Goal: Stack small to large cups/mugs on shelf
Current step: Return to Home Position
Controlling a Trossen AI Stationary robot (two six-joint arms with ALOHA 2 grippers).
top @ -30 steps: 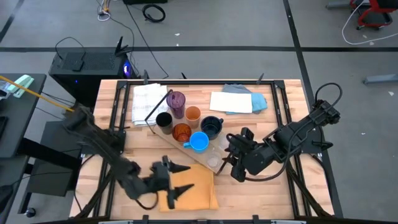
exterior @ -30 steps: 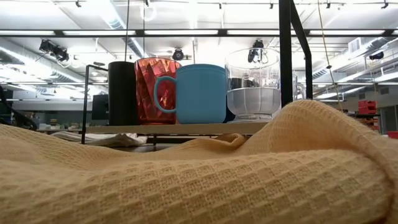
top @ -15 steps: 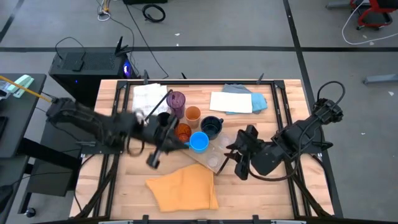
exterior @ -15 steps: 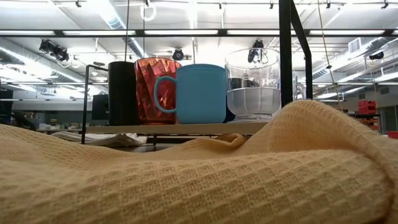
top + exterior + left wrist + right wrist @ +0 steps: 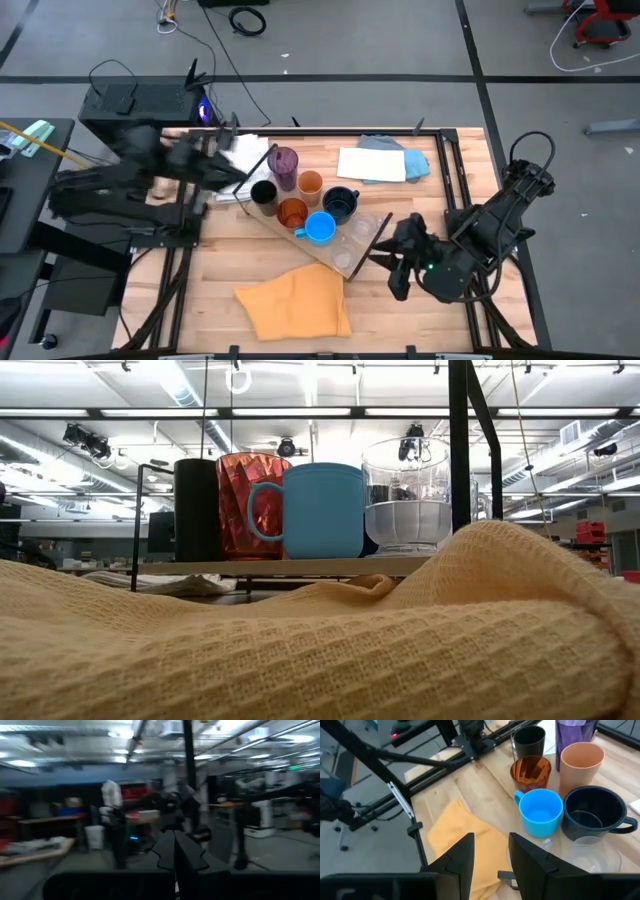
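The shelf [image 5: 368, 243] lies aslant on the table's middle and carries the cups: purple tumbler [image 5: 286, 163], light orange cup [image 5: 311, 183], black cup [image 5: 263, 192], amber ribbed cup [image 5: 292, 211], bright blue mug [image 5: 320, 228], navy mug [image 5: 340, 203] and clear glasses [image 5: 343, 260]. In the right wrist view the blue mug [image 5: 540, 812] and navy mug [image 5: 592, 812] stand ahead of my right gripper [image 5: 491, 857], which is open with nothing between its fingers. It hovers just right of the shelf's near end [image 5: 388, 265]. My left gripper [image 5: 175, 857] is shut on nothing, raised at the table's far left [image 5: 222, 155].
A yellow waffle cloth [image 5: 295, 300] lies near the front edge and fills the low view [image 5: 300, 650]. A white cloth [image 5: 235, 160] lies at the far left; white and blue cloths [image 5: 375, 160] lie at the far right. Black frame rails [image 5: 455, 190] run along both sides.
My left gripper has shut and swung quickly from above the yellow cloth at the near edge, past the shelf, up toward the table's far left. My right gripper has drawn back a little from the shelf toward the near right. The cups have stayed put.
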